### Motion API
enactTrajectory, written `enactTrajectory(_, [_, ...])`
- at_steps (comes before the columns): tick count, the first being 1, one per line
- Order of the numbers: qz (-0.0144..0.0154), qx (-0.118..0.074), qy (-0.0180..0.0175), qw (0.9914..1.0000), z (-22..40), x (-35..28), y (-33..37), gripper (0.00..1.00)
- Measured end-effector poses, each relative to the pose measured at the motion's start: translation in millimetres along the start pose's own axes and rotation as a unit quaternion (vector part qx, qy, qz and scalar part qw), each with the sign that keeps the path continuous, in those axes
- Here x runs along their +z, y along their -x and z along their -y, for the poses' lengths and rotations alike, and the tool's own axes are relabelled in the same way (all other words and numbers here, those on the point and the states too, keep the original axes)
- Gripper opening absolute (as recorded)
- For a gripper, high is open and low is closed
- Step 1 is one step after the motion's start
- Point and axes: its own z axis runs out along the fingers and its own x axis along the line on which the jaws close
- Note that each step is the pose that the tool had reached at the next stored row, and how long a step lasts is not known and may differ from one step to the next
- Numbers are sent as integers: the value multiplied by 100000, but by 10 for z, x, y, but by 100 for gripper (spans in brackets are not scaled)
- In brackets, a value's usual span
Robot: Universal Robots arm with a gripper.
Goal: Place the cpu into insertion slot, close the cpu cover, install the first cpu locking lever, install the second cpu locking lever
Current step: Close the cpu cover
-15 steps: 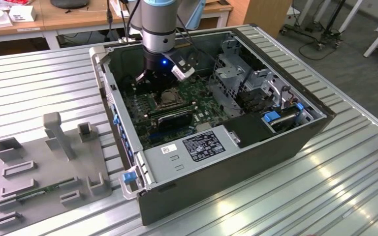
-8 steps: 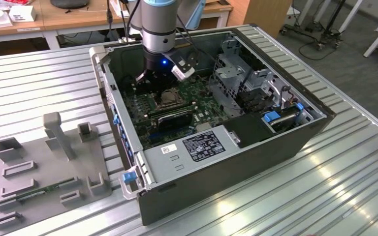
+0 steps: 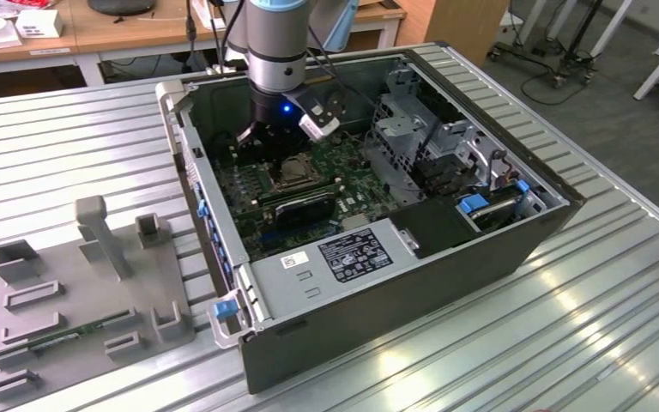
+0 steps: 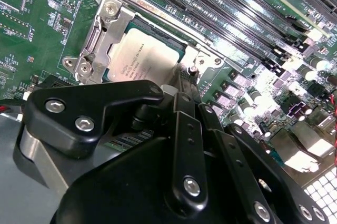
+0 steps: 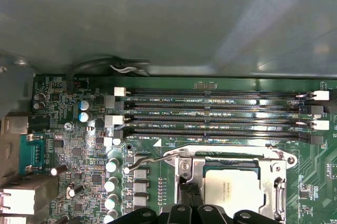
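Item one: the arm (image 3: 278,39), entering from the top centre of the exterior view and reaching down into an open computer case (image 3: 341,339) that lies on a slatted metal table (image 3: 559,326). Item two: the gripper (image 4: 187,80), which I read as clenched, its two black fingers (image 5: 184,192) drawn together tip to tip; the tip sits at the edge of the cpu cover (image 5: 192,168), and I cannot tell whether it presses on the metal or hangs just above it. Item three: the cpu (image 4: 142,55), pale silvery face up, seated in the insertion slot (image 3: 295,174) near the middle of the green motherboard (image 3: 244,184). Item four: the cover itself, lying flat over the chip, whose face shows through its square window in both wrist views. Item five: a thin wire lever (image 5: 152,159), running from the cover's corner out toward a row of capacitors (image 5: 111,184), close by the gripper tip. Item six: a second silvery lever bar (image 4: 179,26), lying along the socket side next to the long black memory slots (image 5: 210,113); whether it is latched I cannot tell. Item seven: a grey fixture tray (image 3: 78,283) with upright blocks, at the lower left of the exterior view, well apart from the case.
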Motion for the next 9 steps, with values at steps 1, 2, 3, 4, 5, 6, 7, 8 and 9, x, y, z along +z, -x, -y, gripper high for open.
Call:
enactTrajectory(1, [-6,1,-6,100000,0,2,0,11])
enactTrajectory(2, [-7,2,-10,100000,0,2,0,11])
enactTrajectory(3, [-6,1,-9,100000,0,2,0,11])
enactTrajectory(4, [-5,-2,-5,100000,0,3,0,11])
enactTrajectory(5, [-1,-1,-3,100000,-1,3,1,11])
enactTrajectory(6, [0,-1,1,100000,0,3,0,11])
enactTrajectory(7, [7,3,9,100000,-1,2,0,11])
enactTrajectory(8, [19,0,25,100000,-1,-1,1,11])
enactTrajectory(9, [39,2,48,100000,-2,-5,1,11])
